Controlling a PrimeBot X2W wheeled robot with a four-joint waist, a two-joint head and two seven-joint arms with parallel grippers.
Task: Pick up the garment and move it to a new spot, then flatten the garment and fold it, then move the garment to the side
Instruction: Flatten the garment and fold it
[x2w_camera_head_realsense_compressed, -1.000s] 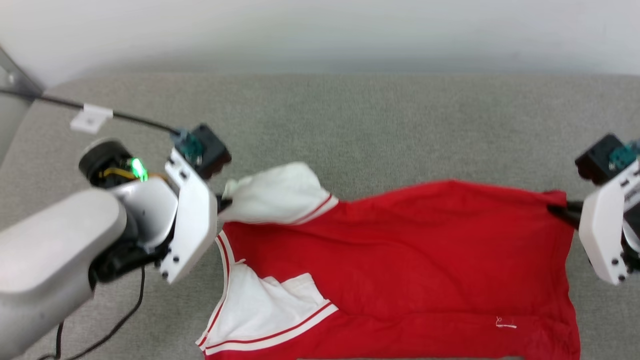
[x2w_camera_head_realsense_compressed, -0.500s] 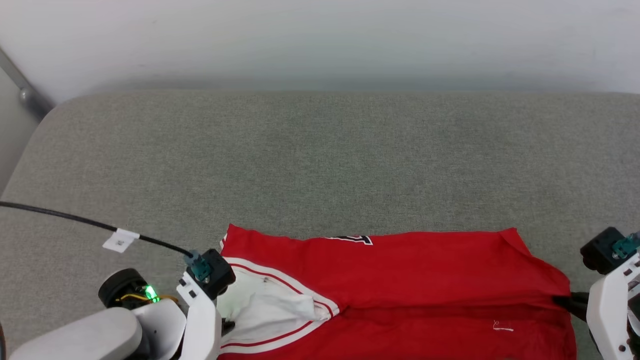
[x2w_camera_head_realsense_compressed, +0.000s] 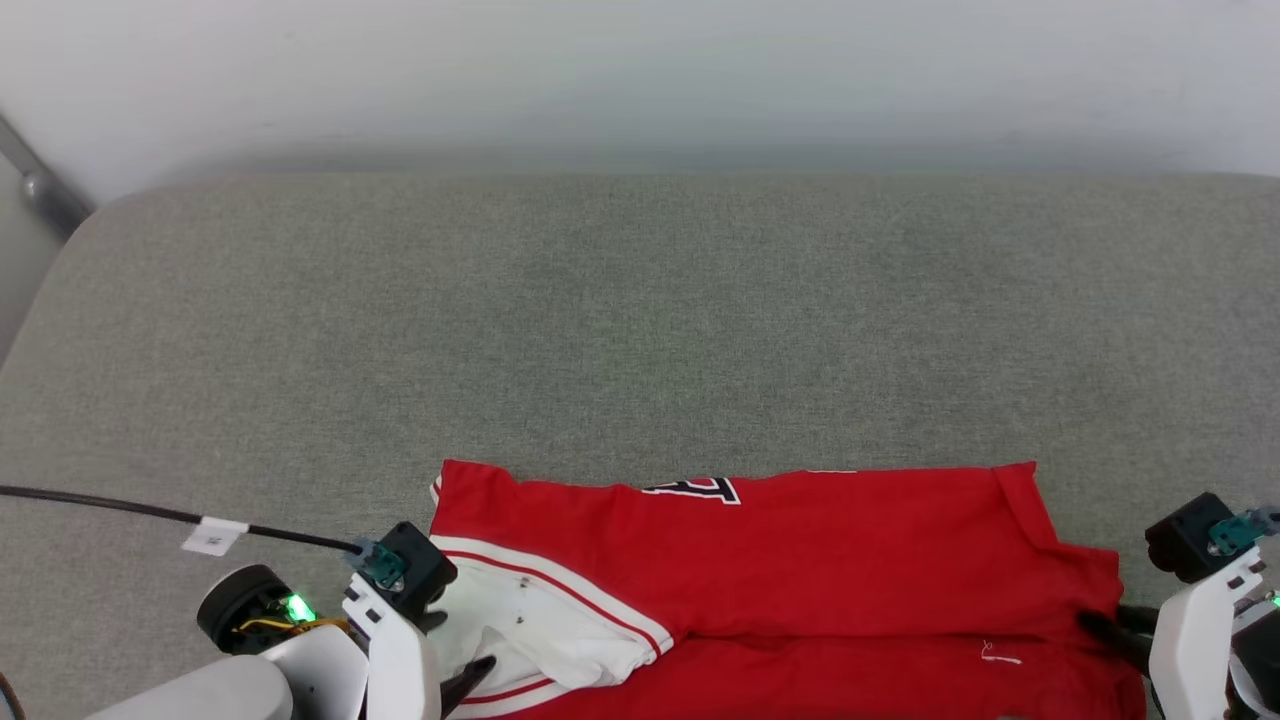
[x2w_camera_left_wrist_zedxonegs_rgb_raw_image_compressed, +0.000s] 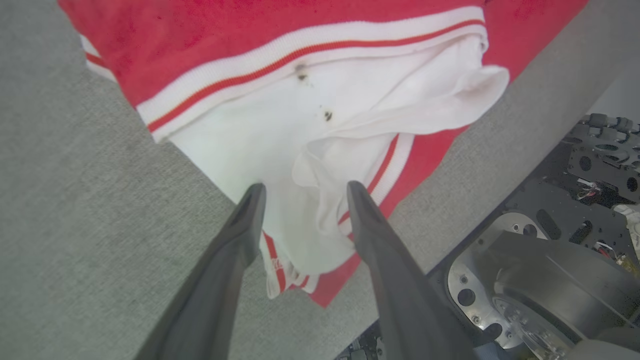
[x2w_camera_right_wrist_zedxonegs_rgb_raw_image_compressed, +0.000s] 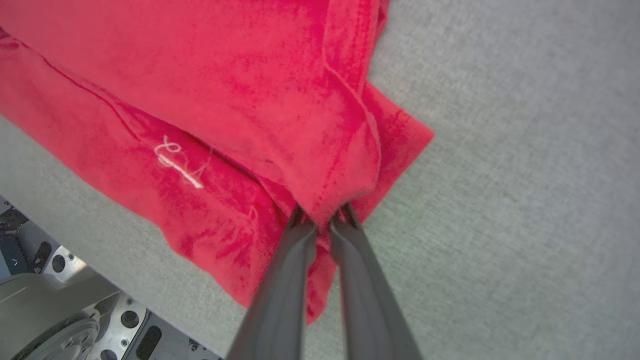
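Left end effector (x2w_camera_left_wrist_zedxonegs_rgb_raw_image_compressed: 305, 186) is held wide over garment (x2w_camera_head_realsense_compressed: 800, 560), 7 o'clock. Right end effector (x2w_camera_right_wrist_zedxonegs_rgb_raw_image_compressed: 322, 215) is clamped on garment corner, 4 o'clock.

Left claw (x2w_camera_left_wrist_zedxonegs_rgb_raw_image_compressed: 305, 186) wide, right claw (x2w_camera_right_wrist_zedxonegs_rgb_raw_image_compressed: 322, 215) tight.

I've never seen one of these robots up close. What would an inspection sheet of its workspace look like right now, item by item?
Surface: grey fabric-covered surface.
Job's things: red garment lies folded over at the near edge; its white sleeve is rumpled, with small dark specks.
Clutter: nothing seen.
Grippers: left gripper open, fingers apart over the sleeve; right gripper shut on the garment's red corner.
Cables: black cable with a white tag runs to the left wrist.
Surroundings: pale wall behind; robot's metal base beyond the near edge.
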